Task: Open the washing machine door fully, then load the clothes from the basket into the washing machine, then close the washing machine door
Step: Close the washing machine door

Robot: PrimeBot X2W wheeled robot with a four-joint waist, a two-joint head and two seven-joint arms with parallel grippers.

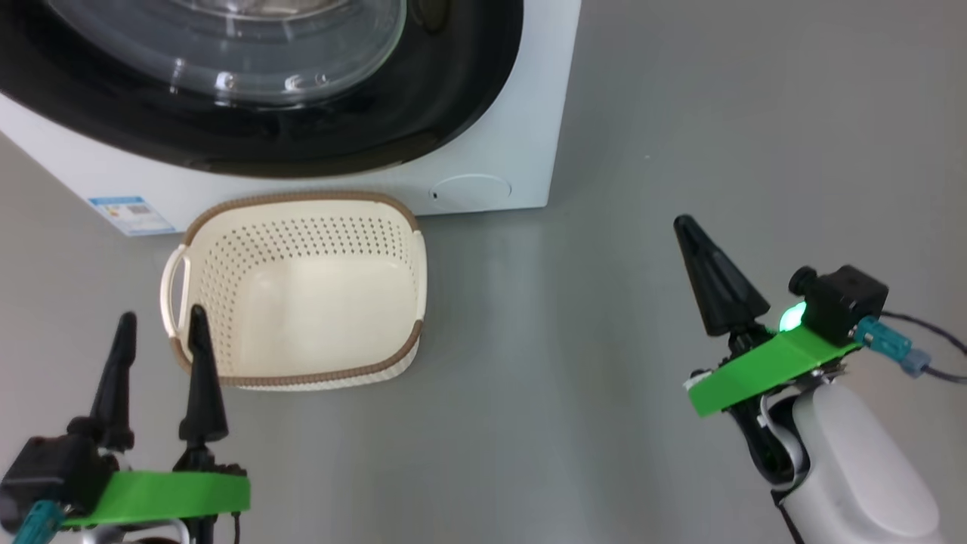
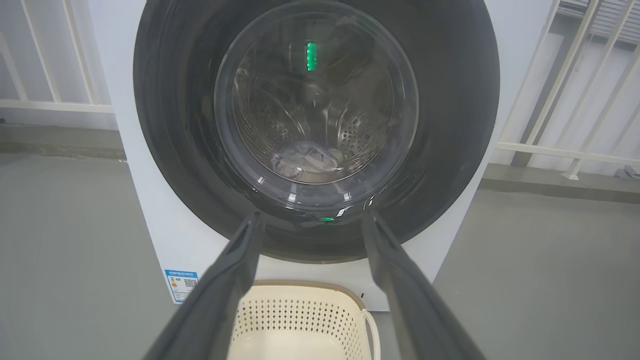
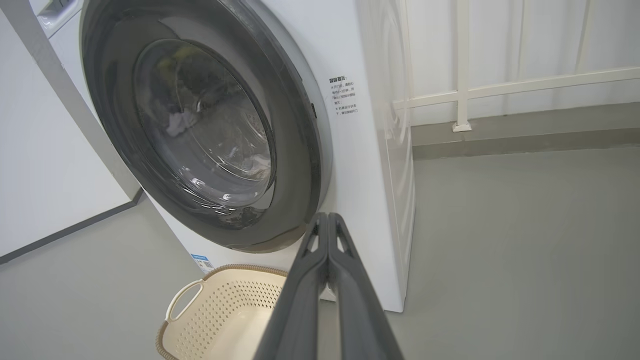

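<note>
Task state, judged: all three steps appear done. The washing machine, a large white box with smooth painted panels, stands on the grey floor ahead of both pincers. The washing machine door is seen lying flush against the front, above and beyond the fingertips; no gap is seen at its edge, though the latch cannot be checked. It is built of a wide glossy black ring around a bulging clear glass bowl, in which a green light is mirrored. The basket, found empty, sits on the floor against the machine's base, just ahead of the left pincer and well to the left of the right pincer. It is rectangular with rounded corners, of cream plastic perforated in rows, with a brown woven-look rim and looped side handles. The clothes are made out through the glass beyond the left pincer, as a pale, soft, crumpled heap on the perforated steel drum; prints cannot be told. The left pincer is spread wide and empty; the right pincer is pressed together, nothing pinched. A small blue label is noted low on the front.
</note>
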